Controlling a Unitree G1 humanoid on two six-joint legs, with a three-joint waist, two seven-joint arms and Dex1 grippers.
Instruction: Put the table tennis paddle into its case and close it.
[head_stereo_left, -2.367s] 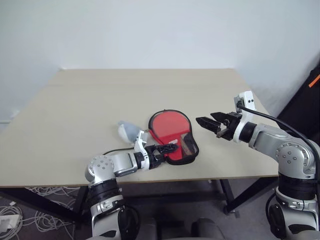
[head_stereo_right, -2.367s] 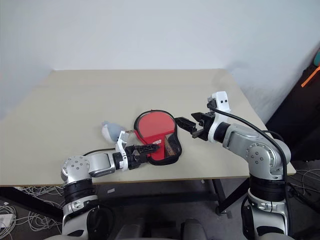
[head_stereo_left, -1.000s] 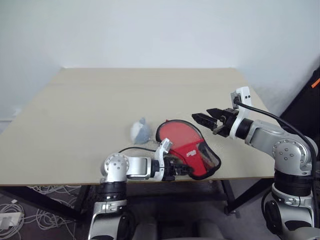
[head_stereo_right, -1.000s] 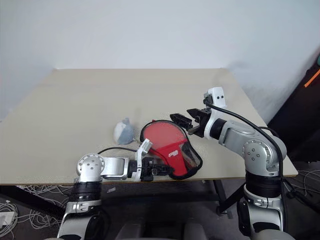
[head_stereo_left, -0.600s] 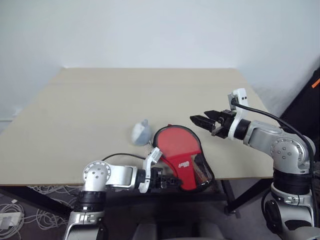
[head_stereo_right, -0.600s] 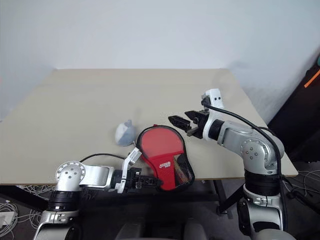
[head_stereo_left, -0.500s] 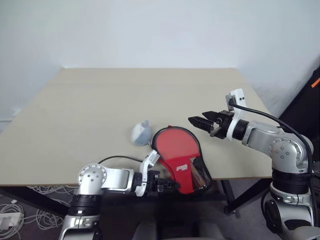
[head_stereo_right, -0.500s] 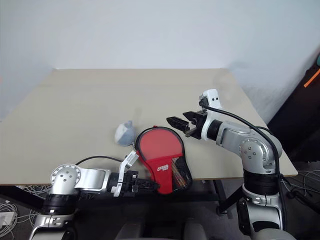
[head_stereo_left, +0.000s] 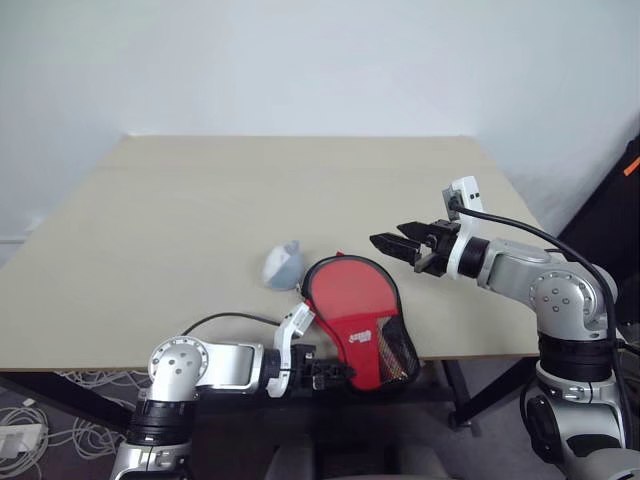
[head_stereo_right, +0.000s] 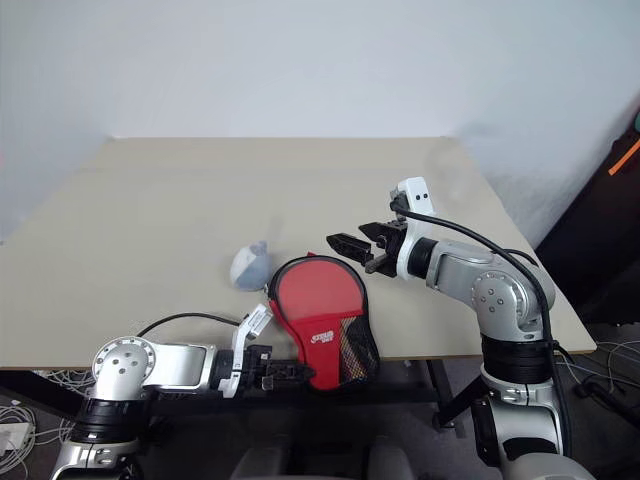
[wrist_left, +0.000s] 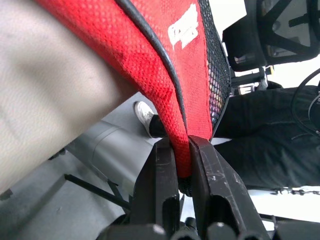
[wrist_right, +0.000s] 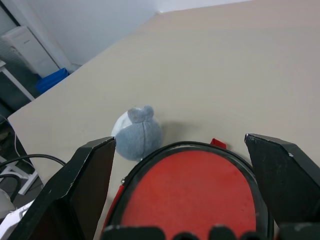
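Reaching level past the surface's (head_stereo_left: 150, 220) near edge, the left claw (head_stereo_left: 335, 374) is clamped on the case's (head_stereo_left: 362, 318) handle end, while the right claw (head_stereo_left: 392, 243) is held spread above its far right.

Both arms are silver-grey metal with rounded joint housings dotted with small screws, each ending in a white wrist block and a black two-fingered claw, the left claw (head_stereo_left: 335, 375) and the right claw (head_stereo_left: 390, 243), with a black cable looping along each forearm.
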